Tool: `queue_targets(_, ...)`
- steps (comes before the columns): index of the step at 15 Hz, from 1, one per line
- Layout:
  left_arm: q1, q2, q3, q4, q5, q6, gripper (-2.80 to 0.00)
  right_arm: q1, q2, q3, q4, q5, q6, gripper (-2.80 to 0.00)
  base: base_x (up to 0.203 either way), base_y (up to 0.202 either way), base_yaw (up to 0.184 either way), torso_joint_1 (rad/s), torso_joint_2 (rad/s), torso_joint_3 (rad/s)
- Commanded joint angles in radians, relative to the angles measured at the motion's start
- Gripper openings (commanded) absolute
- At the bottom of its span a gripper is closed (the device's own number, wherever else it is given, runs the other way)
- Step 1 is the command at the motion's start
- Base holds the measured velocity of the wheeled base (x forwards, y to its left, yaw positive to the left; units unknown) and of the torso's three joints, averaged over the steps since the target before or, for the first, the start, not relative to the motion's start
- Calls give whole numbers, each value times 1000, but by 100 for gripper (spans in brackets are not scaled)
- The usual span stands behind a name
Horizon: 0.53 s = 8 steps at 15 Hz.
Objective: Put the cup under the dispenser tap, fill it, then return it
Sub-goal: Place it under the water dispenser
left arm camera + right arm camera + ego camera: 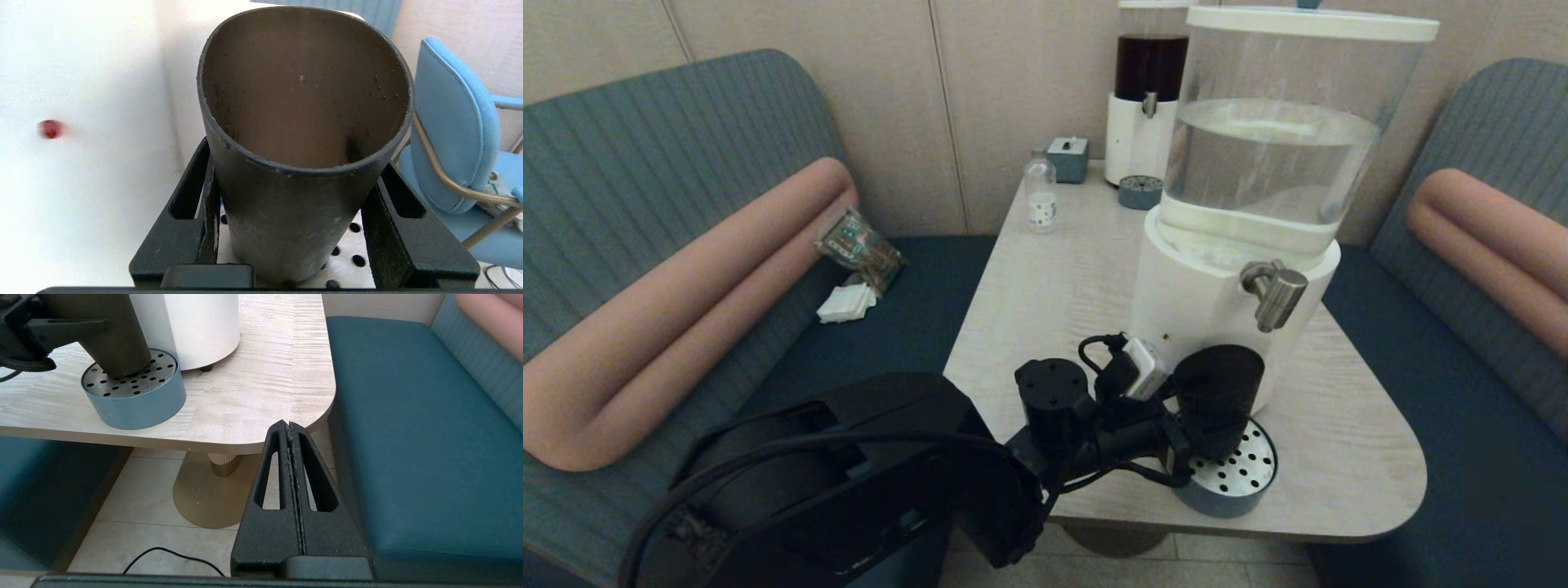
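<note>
The near-black cup (1217, 390) stands on the round perforated drip tray (1241, 482) in front of the big white-based dispenser (1217, 286). My left gripper (1180, 433) is shut on the cup, one finger on each side of its lower wall. The brushed-steel tap (1274, 294) sticks out just above and to the right of the cup's rim. In the left wrist view the cup (302, 122) looks empty between the fingers (192, 204). In the right wrist view the cup (118, 343) rests on the tray (135, 404). My right gripper (289, 425) hangs shut below the table corner.
At the back of the table (1045, 286) stand a dark-liquid dispenser (1147, 98), its small tray (1140, 192), a clear bottle (1041, 196) and a grey-blue box (1068, 159). Benches flank the table; a packet (858, 245) and napkins (845, 302) lie on the left one.
</note>
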Motion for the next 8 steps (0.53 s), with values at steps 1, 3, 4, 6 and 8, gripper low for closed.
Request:
queue_targets(1, -7, 10, 0, -3, -3, 0, -280, 0, 0, 14, -1, 1, 0, -280, 0, 0, 0, 0, 0, 0)
queue_targets(3, -21, 17, 0, -3, -3, 0, -280, 0, 0, 14, -1, 0, 0, -280, 0, 0, 0, 0, 0, 0)
queue_targets(4, -25, 20, -1, -3, -3, 0, -280, 0, 0, 14, -1, 1, 0, -280, 0, 0, 0, 0, 0, 0)
queue_targets(6, -26, 28, -8, -3, -2, 0, -280, 0, 0, 15, -1, 1, 0, -280, 0, 0, 0, 0, 0, 0)
queue_targets(8, -26, 29, -8, -3, -2, 0, -280, 0, 0, 14, -1, 1, 0, -280, 0, 0, 0, 0, 0, 0)
